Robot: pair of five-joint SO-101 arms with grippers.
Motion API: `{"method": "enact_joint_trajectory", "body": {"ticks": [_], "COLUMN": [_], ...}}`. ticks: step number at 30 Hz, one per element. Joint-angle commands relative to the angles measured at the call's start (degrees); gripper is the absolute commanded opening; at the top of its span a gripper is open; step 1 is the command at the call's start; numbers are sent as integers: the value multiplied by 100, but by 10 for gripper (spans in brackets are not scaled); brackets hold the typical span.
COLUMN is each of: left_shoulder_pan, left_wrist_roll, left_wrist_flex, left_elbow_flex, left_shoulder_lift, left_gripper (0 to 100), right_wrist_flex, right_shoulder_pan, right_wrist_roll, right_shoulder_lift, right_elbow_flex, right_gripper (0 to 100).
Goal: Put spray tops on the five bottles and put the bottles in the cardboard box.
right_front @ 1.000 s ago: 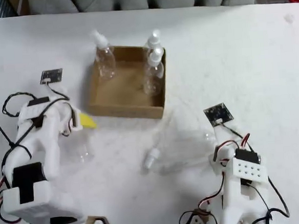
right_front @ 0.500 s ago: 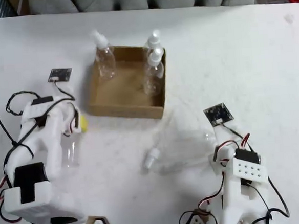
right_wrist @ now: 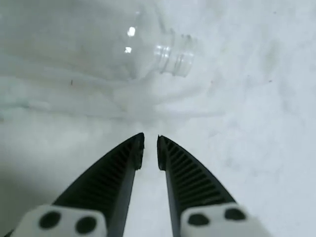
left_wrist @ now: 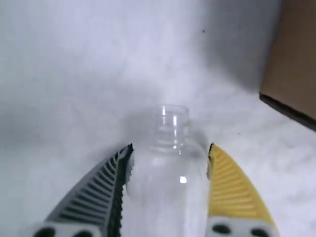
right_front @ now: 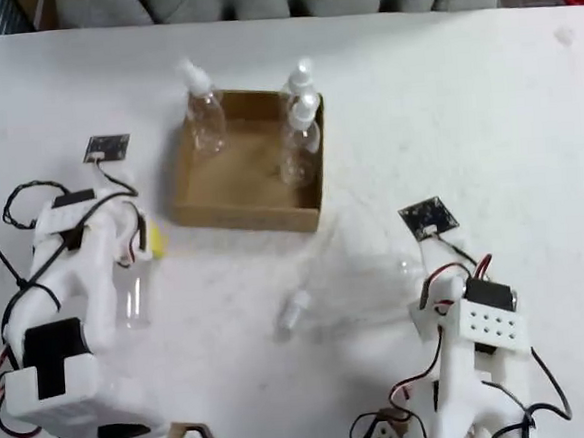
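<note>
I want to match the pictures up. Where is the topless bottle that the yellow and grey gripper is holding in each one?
High view: the held bottle is beside the left arm, left of the cardboard box.
Left wrist view: the held bottle is clamped in the left gripper.
Right wrist view: the other bottle, a different one, lies beyond the right gripper.
Shared landmark: the cardboard box.

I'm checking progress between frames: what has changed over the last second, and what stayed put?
The left gripper, shut on the uncapped bottle, carried it a little away from the cardboard box, toward the left edge of the high view. The right arm shifted slightly rightward in that view. The loose spray top, the lying bottle and the three capped bottles at the box stayed put.
</note>
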State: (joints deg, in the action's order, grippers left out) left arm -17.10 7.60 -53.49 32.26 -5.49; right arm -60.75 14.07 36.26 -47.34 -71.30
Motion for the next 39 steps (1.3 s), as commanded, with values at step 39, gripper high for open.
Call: {"method": "enact_joint_trajectory", "body": {"ticks": [39], "left_shoulder_pan": [-57], "left_wrist_roll": [1688], "left_wrist_flex": [-132], "left_elbow_flex": [-360], "left_shoulder_lift": [75], "left_gripper": [229], "right_wrist_flex": [787], "right_shoulder_pan": [-127], "right_wrist_roll": [-211], "right_shoulder_lift": [-57], "right_elbow_flex": [-457], "right_gripper": [17]}}
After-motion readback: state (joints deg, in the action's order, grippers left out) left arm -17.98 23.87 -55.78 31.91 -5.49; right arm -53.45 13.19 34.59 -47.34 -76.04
